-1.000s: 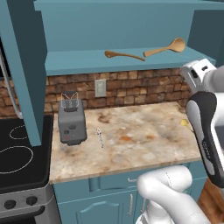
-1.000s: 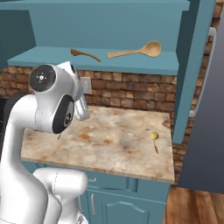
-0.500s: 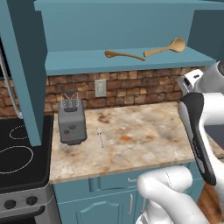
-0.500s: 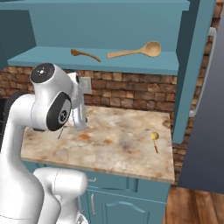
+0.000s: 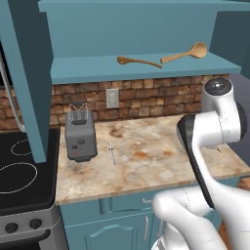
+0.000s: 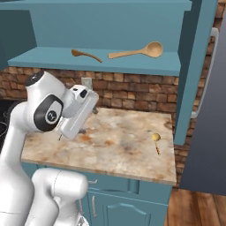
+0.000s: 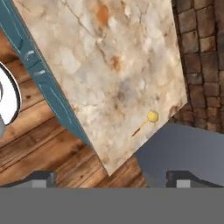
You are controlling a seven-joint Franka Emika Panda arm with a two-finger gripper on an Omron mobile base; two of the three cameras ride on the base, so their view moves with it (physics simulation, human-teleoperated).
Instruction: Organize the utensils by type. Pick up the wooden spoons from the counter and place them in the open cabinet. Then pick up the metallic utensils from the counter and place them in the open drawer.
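Observation:
Two wooden spoons lie on the shelf of the open cabinet [image 5: 97, 68]: the smaller one [image 5: 139, 61] [image 6: 86, 55] to the left, the larger one [image 5: 185, 52] [image 6: 137, 50] to the right. On the counter [image 5: 146, 161] lies a thin silver utensil [image 5: 112, 152] beside the toaster. A metallic utensil with a yellow end [image 6: 156, 142] [image 7: 148, 120] rests near the counter's right edge. My gripper [image 7: 112, 178] hangs high over the counter, open and holding nothing, with the yellow-ended utensil ahead of it. The open drawer is out of view.
A grey toaster [image 5: 78, 134] stands at the counter's left, next to a black stove [image 5: 19, 176]. The cabinet door [image 6: 194, 66] hangs open at the right, with a grey fridge [image 6: 207, 132] beyond it. Wood floor [image 7: 43, 144] lies past the counter's front edge.
My arm has swung its hand lower and to the left over the counter. The spoons on the shelf and the utensils on the counter have stayed put.

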